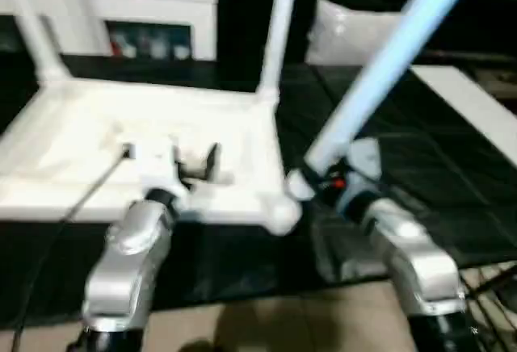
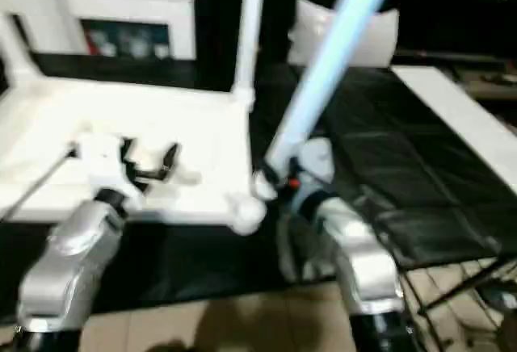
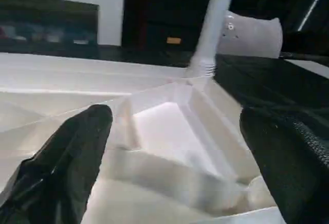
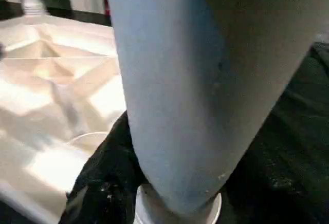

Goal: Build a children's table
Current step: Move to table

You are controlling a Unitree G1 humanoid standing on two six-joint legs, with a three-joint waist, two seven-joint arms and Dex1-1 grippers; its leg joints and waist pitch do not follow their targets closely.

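The children's table top [image 1: 73, 142] lies upside down on a black mat, its ribbed underside facing up. Two white legs [image 1: 275, 29] [image 1: 32, 29] stand upright in its far corner sockets. My right gripper [image 1: 327, 182] is shut on the thick end of a third leg [image 1: 388, 69], which slants up and to the right. That end sits just right of the near right corner socket [image 1: 281, 215]. My left gripper [image 1: 171, 162] hangs open over the underside, nothing between its fingers [image 3: 67, 157]. The held leg [image 4: 195, 80] crosses close in front of the right wrist camera.
A white pillow [image 1: 347, 29] lies behind the mat [image 1: 420, 174]. A white cabinet [image 1: 121, 13] stands at the back left. A flat white board [image 1: 477, 110] lies at the right. A black cable [image 1: 81, 199] runs from the left gripper. Tan floor [image 1: 266, 320] borders the near edge.
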